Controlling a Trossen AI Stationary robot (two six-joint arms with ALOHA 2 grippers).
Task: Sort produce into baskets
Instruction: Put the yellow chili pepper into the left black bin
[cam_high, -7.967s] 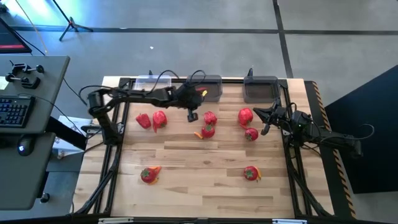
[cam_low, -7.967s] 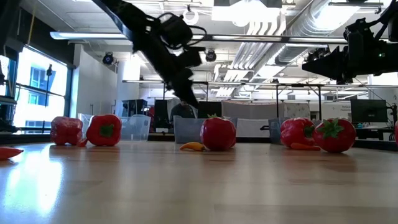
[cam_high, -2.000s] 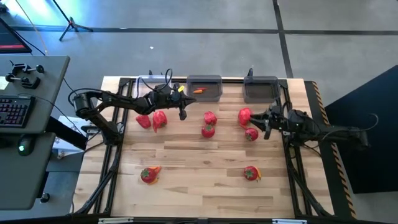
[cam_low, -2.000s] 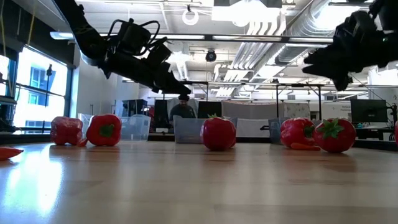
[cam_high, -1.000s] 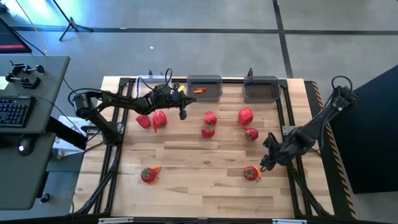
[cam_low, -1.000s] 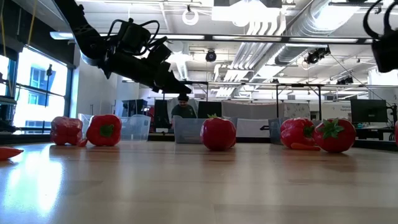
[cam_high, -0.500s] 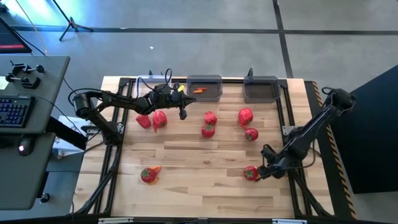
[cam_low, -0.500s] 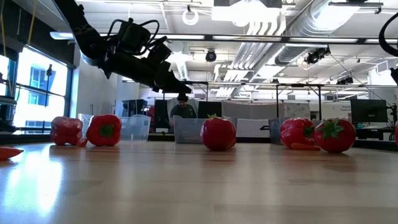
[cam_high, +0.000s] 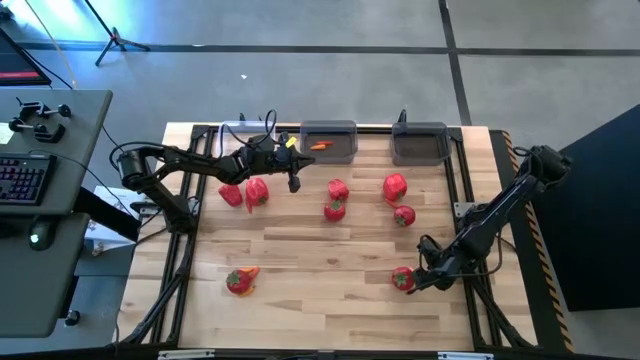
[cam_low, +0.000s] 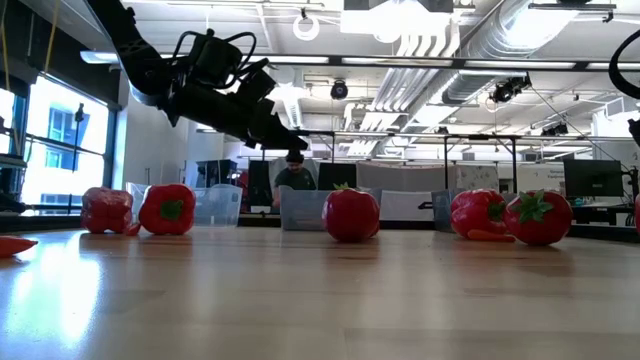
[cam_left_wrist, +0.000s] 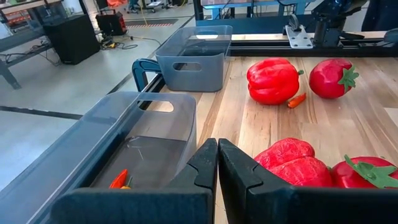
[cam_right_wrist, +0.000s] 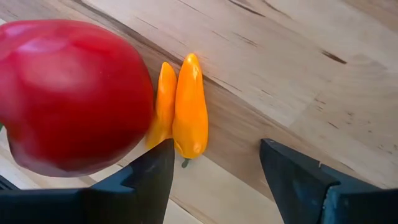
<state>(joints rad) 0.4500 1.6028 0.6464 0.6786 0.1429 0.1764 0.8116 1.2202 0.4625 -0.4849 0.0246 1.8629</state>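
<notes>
My right gripper (cam_high: 418, 276) points down, open, just right of a red tomato (cam_high: 403, 279) near the table's near right. In the right wrist view its gripper (cam_right_wrist: 214, 163) hangs over two orange chilli pieces (cam_right_wrist: 189, 106) that lie against the tomato (cam_right_wrist: 68, 93). One finger (cam_right_wrist: 152, 168) stands by the chillies' near tips and the other (cam_right_wrist: 292, 171) over bare wood. My left gripper (cam_high: 293, 183) hovers shut before the middle dark grey basket (cam_high: 328, 142), which holds an orange chilli (cam_high: 318, 146). A clear basket (cam_high: 238, 134) and another grey basket (cam_high: 420, 142) flank the middle one.
Red peppers (cam_high: 231, 194) (cam_high: 257, 190) (cam_high: 394, 186) and tomatoes (cam_high: 338, 188) (cam_high: 334, 209) (cam_high: 404, 215) lie across the table's far half. A tomato with a chilli (cam_high: 238, 282) lies near left. Black frame rails (cam_high: 470, 250) run along both sides. Bare wood spans the middle and near edge.
My right gripper has gone toward the table's near edge and down, arriving beside the near-right tomato and tipping more steeply downward. An orange chilli from beside the central tomato is now in the middle grey basket; the other produce has stayed where it was.
</notes>
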